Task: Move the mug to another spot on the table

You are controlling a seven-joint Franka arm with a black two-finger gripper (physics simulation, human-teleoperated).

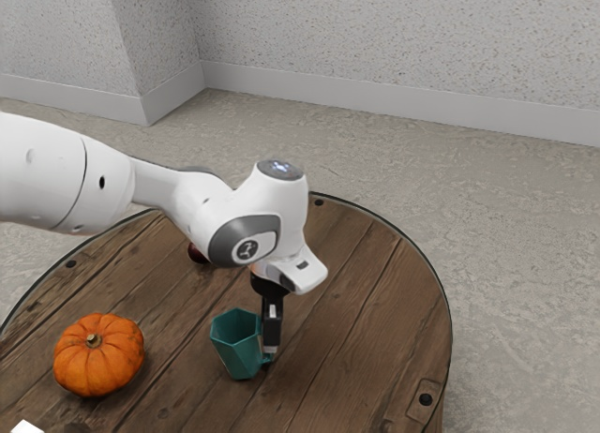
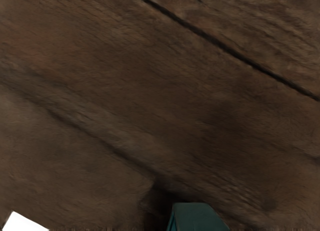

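On the exterior view's left, an orange pumpkin [image 1: 98, 354] sits on the round wooden bench [image 1: 375, 311], well apart from the work, and a small dark red thing [image 1: 197, 255] lies half hidden behind the arm. Near the bench's middle is the teal mug [image 1: 234, 344], faceted and narrowing toward its base. Its mouth faces up and its long axis runs close to vertical, perhaps leaning a little with the rim toward the pumpkin; its handle shows on the exterior view's right, at the pincer. The pincer [image 1: 270, 344] comes straight down at the mug's handle on the exterior view's right, so the mug lies directly beside and below it, toward the exterior view's left. Whether the pincer is apart or clamped on that handle cannot be told, since the mug's own wall hides the far side of the contact. In the wrist view 1 teal edge of the mug [image 2: 192, 218] sits right under the hand, over dark planks. To the exterior view's right the bench is bare wood, which looks the likeliest ground for a new spot; any carry should keep the mug's axis upright
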